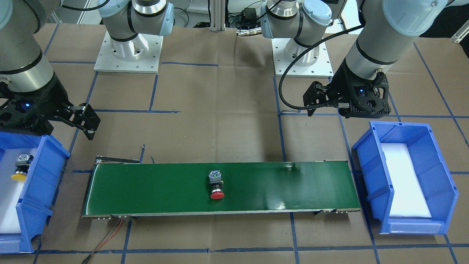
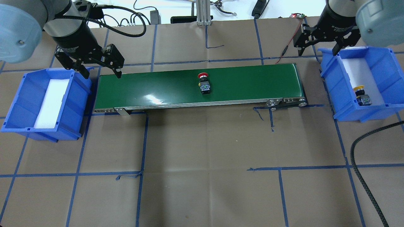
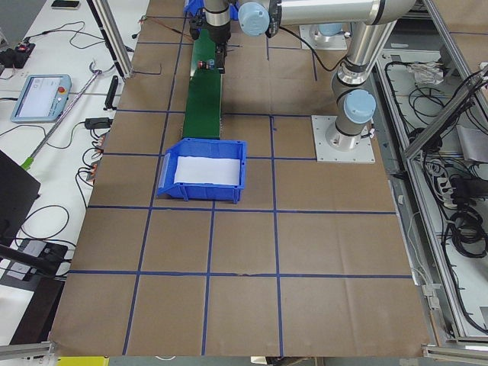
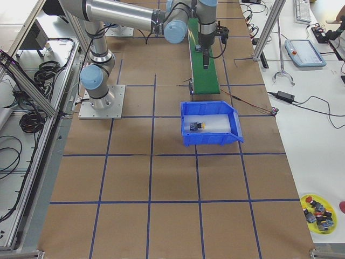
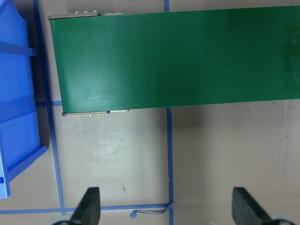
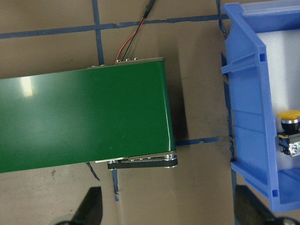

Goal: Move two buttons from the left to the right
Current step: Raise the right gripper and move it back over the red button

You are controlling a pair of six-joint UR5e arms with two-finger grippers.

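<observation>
table: brown paper cover, blue tape grid; carries all below
conveyor: green belt, long, runs left-right across the far half of the table, between the two bins
left bin: blue, off the conveyor's left end; only white foam inside
right bin: blue, off the conveyor's right end; its near wall stands between the belt end and the foam pad
left gripper: above the near edge of the belt, toward its left end; fingers spread wide, nothing held
right gripper: above the belt's near right corner; fingers wide apart, nothing held
black cable: corrugated, curves over the table's near right corner
wire: red-black, leaves the conveyor's far right corner
red button: on its side at mid-belt, cap toward the belt's far edge, contact block toward the near edge; well apart from both grippers
yellow button: on its side on the foam in the right bin, in the bin's robot-side half, cap toward the far end; apart from the right gripper
</observation>
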